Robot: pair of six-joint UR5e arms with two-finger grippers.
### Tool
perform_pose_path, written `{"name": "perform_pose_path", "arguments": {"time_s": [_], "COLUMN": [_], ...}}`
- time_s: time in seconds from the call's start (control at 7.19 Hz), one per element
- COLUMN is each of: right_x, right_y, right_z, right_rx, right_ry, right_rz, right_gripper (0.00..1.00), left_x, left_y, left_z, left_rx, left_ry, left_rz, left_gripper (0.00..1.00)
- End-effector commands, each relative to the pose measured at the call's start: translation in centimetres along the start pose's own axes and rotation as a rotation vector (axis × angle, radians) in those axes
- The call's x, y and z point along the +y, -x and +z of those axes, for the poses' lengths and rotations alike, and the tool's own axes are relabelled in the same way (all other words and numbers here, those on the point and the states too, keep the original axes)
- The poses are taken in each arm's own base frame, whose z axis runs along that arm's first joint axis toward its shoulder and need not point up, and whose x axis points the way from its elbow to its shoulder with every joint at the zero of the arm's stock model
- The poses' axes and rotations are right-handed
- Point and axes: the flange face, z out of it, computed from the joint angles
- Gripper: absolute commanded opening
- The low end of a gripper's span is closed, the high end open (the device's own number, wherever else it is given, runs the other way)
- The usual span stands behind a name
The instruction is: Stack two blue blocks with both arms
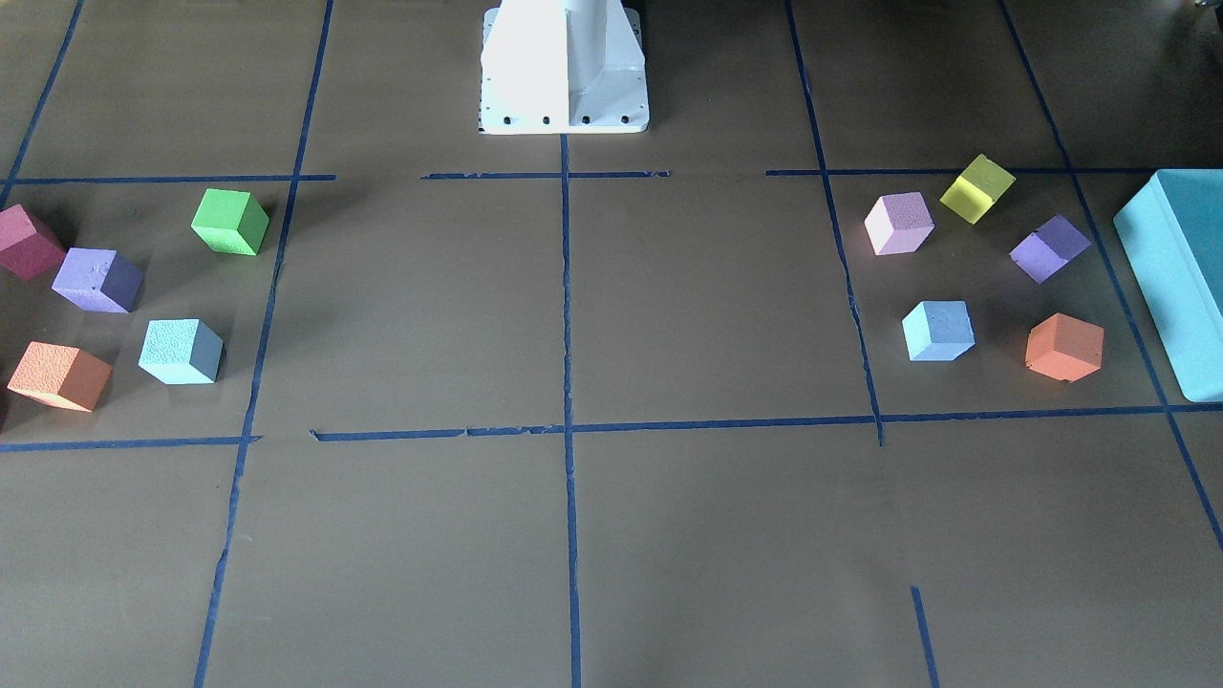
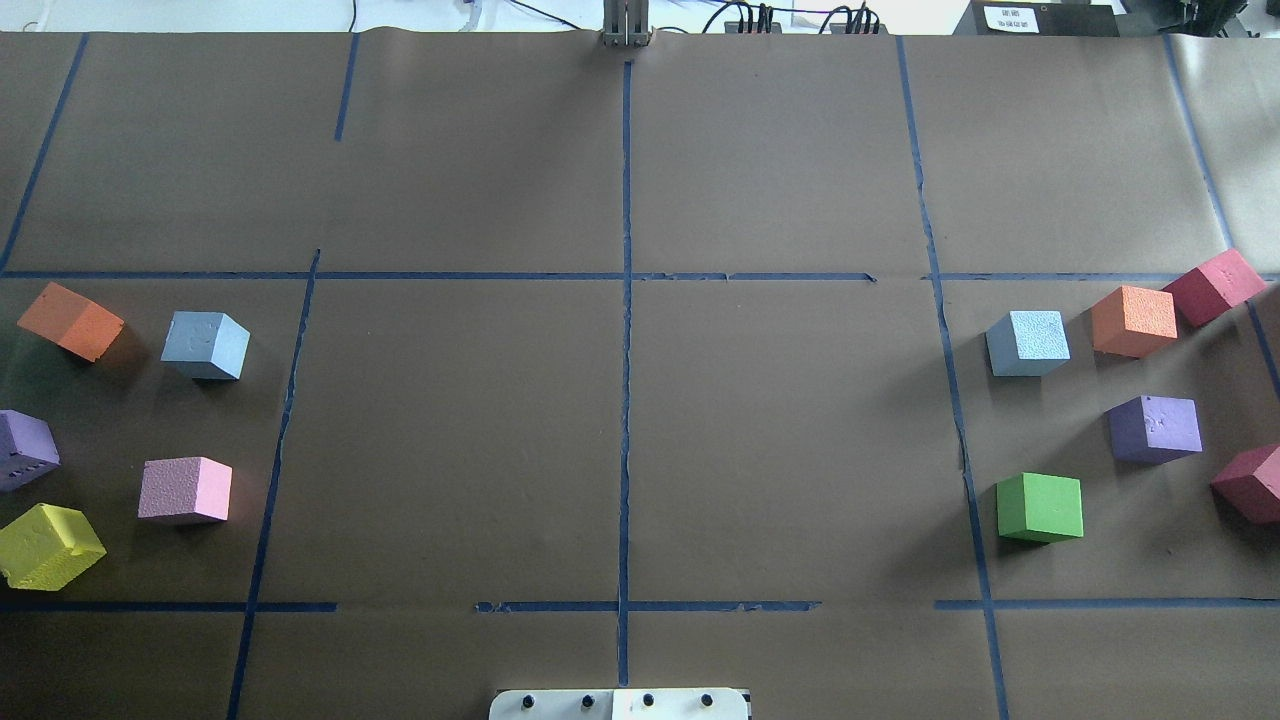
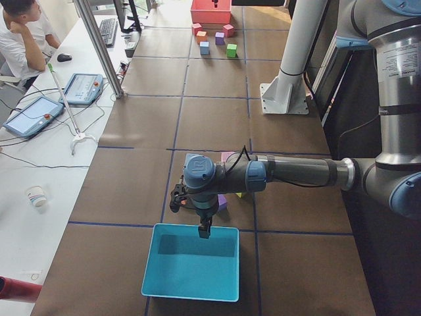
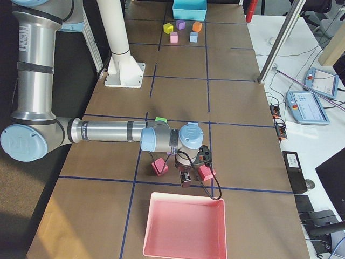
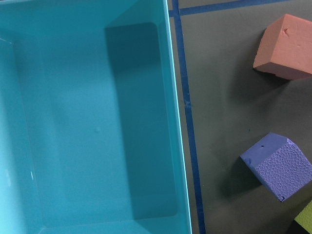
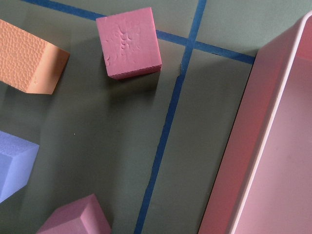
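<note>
The sky-blue block (image 2: 205, 345) lies on the table at the robot's left, among other cubes; it also shows in the front-facing view (image 1: 938, 331). The aqua-tinted blue block (image 2: 1028, 342) lies at the robot's right, also in the front-facing view (image 1: 181, 352). The two blocks are far apart, and neither is held. My left gripper (image 3: 205, 232) hangs over the inner edge of the teal box (image 3: 191, 270). My right gripper (image 4: 185, 181) hangs near the pink tray (image 4: 183, 224), between two crimson cubes. I cannot tell whether either gripper is open or shut.
Orange (image 2: 70, 320), purple (image 2: 25, 450), pink (image 2: 185, 490) and yellow (image 2: 48, 546) cubes surround the sky-blue block. Orange (image 2: 1133, 320), crimson (image 2: 1212, 286), purple (image 2: 1155, 428) and green (image 2: 1040, 507) cubes surround the aqua one. The white pedestal (image 1: 564, 67) stands at the robot's edge.
</note>
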Motion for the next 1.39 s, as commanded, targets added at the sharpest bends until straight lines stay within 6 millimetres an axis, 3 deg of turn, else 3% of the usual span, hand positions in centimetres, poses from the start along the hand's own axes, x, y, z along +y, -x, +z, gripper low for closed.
{"name": "perform_pose_path", "arguments": {"time_s": [0.0, 0.14, 0.28, 0.7, 0.97, 1.11, 1.25], "right_x": [-0.9, -2.0, -5.4, -12.8, -14.3, -14.2, -13.9], "right_y": [0.7, 2.6, 6.8, 21.8, 28.8, 31.0, 31.8], "right_z": [-0.6, -0.3, -0.1, 3.0, 5.8, 7.4, 8.2], "right_rx": [-0.018, -0.050, -0.077, -0.082, -0.063, -0.036, -0.033], "right_ry": [-0.024, -0.061, -0.080, -0.188, -0.189, -0.193, -0.180], "right_rz": [-0.015, -0.076, -0.004, 0.160, 0.193, 0.198, 0.189], "right_gripper": [1.00, 1.00, 1.00, 1.00, 1.00, 1.00, 1.00], "left_x": [-0.1, -0.3, -0.2, -0.1, 0.0, 0.1, 0.1], "left_y": [-0.2, -0.2, -0.1, 0.1, 0.2, 0.3, 0.3], "left_z": [0.0, 0.1, 0.2, 0.4, 0.5, 0.7, 0.7], "left_rx": [0.001, 0.001, 0.001, 0.002, 0.003, 0.003, 0.004], "left_ry": [-0.001, -0.001, 0.001, 0.005, 0.010, 0.013, 0.014], "left_rz": [0.006, 0.008, 0.006, 0.002, -0.002, -0.006, -0.007], "left_gripper": [1.00, 1.00, 1.00, 1.00, 1.00, 1.00, 1.00]}}
